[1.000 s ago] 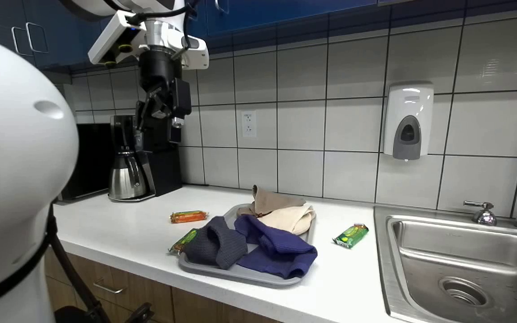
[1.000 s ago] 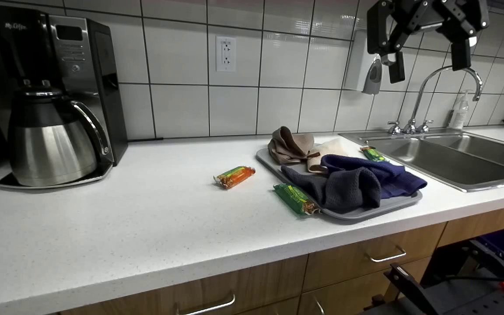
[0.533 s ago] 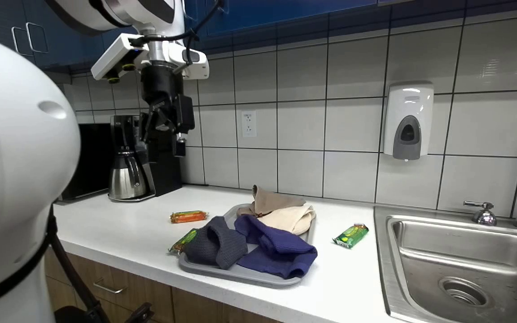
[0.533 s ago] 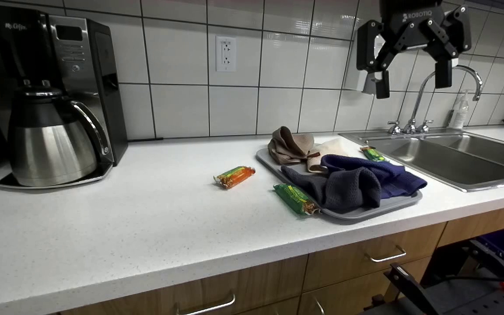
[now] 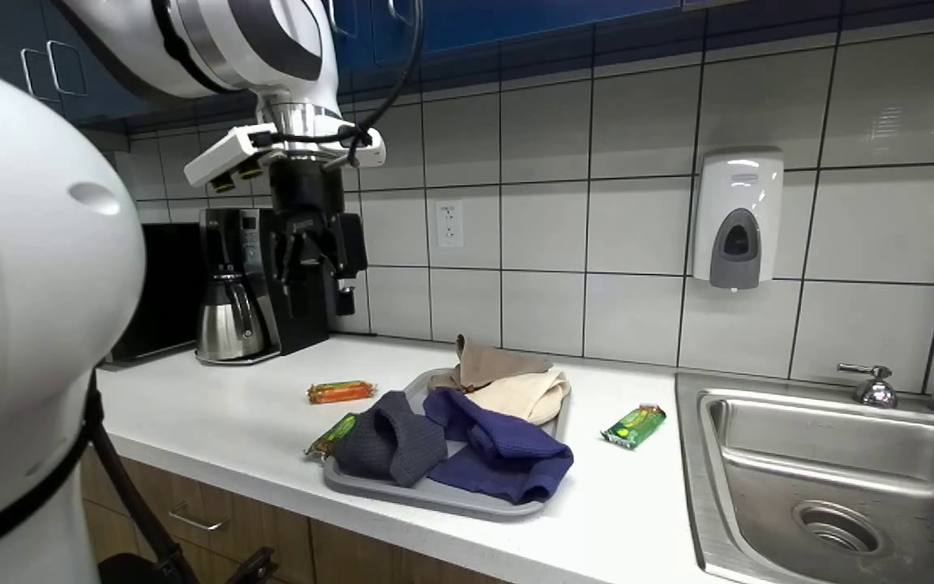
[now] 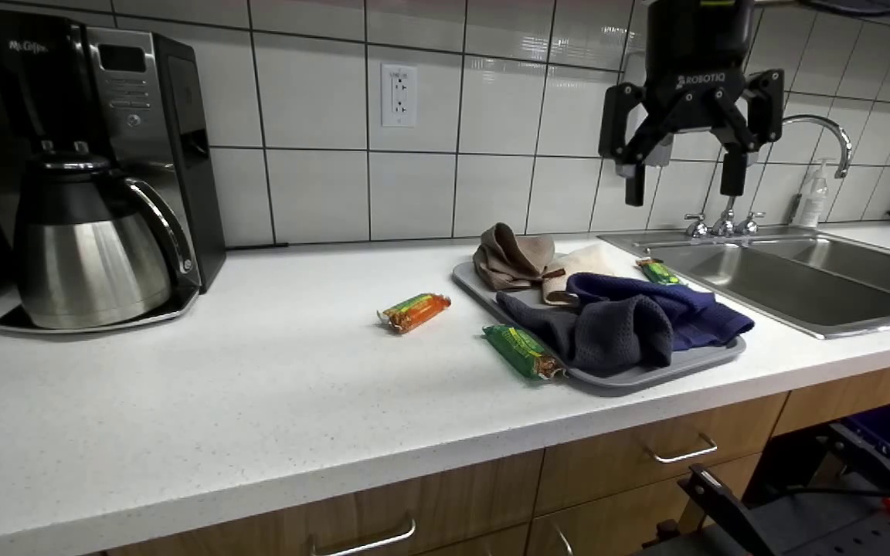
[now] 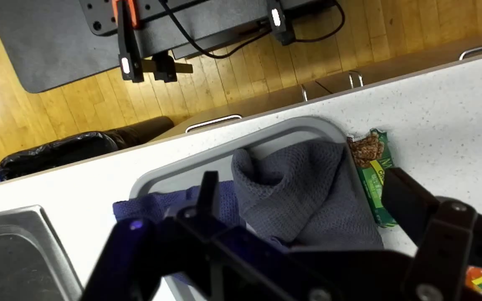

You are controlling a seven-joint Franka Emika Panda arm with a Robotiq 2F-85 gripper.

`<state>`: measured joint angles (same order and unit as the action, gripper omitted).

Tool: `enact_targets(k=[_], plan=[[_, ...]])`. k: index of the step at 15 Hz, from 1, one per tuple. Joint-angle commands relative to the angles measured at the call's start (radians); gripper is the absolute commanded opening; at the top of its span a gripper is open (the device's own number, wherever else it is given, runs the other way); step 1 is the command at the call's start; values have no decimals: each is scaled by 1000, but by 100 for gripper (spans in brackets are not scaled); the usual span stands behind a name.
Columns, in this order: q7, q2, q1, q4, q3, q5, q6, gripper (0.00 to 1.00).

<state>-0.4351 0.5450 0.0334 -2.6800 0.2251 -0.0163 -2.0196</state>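
Apparently pre-grasp: end effector (image 6: 684,188), jaws spread, nothing held, hangs well above gray cloth (image 7: 287,200) on tray (image 6: 692,360); gripping it would call for careful descent, then closure.

Dark gray cloth (image 7: 293,188) — crumpled, on tray (image 7: 220,165)

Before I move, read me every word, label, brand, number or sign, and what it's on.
"ROBOTIQ": on the claw.
"Mr. Coffee": on the coffee maker.
Too small or blurred to read: tray-side green wrapper, sink-side green wrapper, orange wrapper, wall outlet, soap bottle, soap dispenser, and the coffee maker's button labels.
No number is legible.
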Motion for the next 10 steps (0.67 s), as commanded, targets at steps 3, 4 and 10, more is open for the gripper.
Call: enact_targets(k=[3, 4, 10], plan=[[-42, -33, 5, -79, -3, -20, -184, 100], [-42, -44, 5, -88, -4, -21, -211, 100], [-56, -149, -5, -102, -6, -12, -350, 100]])
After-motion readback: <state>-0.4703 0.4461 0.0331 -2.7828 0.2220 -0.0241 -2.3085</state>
